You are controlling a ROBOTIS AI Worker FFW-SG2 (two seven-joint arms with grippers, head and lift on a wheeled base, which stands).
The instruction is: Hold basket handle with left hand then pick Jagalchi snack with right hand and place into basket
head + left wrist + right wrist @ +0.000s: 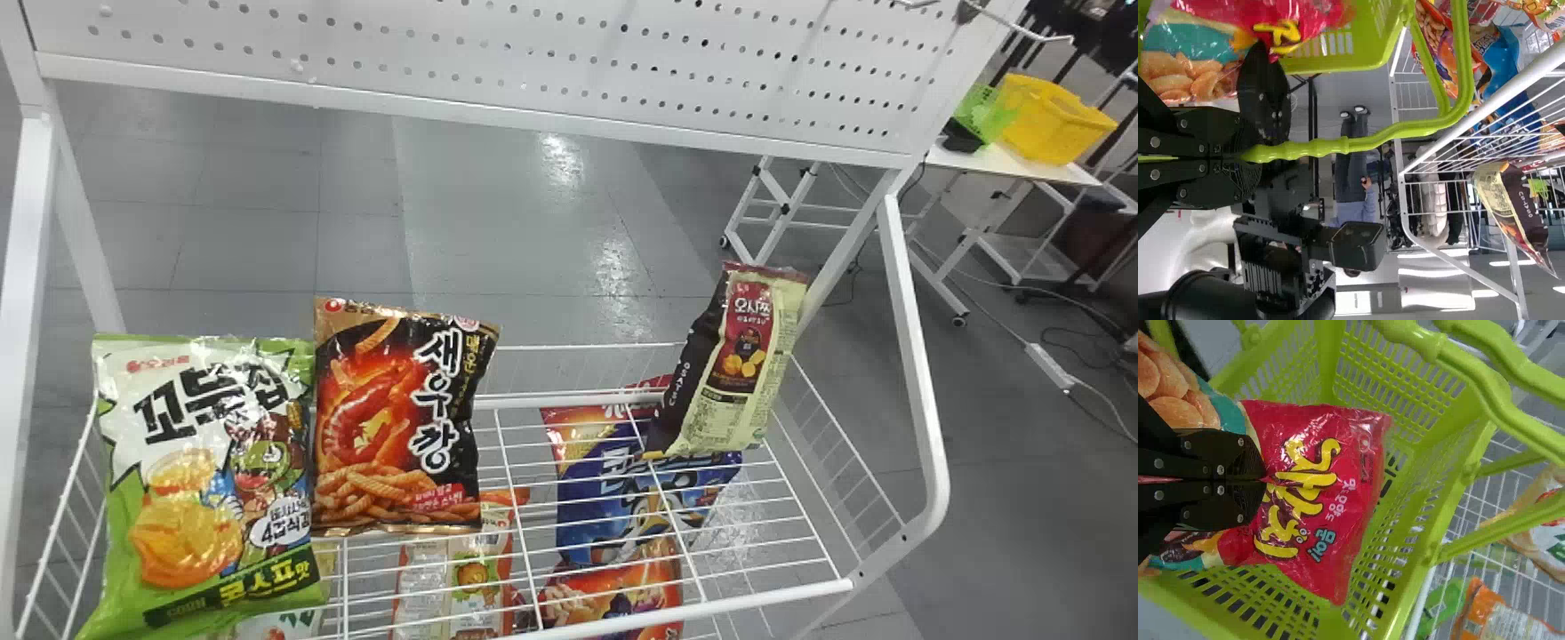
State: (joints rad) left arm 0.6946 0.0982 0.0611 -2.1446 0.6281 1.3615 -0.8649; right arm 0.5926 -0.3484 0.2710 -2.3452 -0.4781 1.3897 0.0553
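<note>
With the handle (1368,139) clasped by the left gripper (1250,155), the Jagalchi snack (1325,500), pinched by the right gripper (1261,480), may be caught on the basket rim (1447,520) if lowered aslant.

Jagalchi snack (1315,493) at the mouth of the basket (1423,567), wire rack (711,607) beside it, packets (613,511) in the rack

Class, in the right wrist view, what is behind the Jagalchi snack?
Behind the Jagalchi snack, pinched by the right end effector, the green basket shows slotted walls. Whatever lies directly behind the snack is covered, so it cannot be told.
</note>
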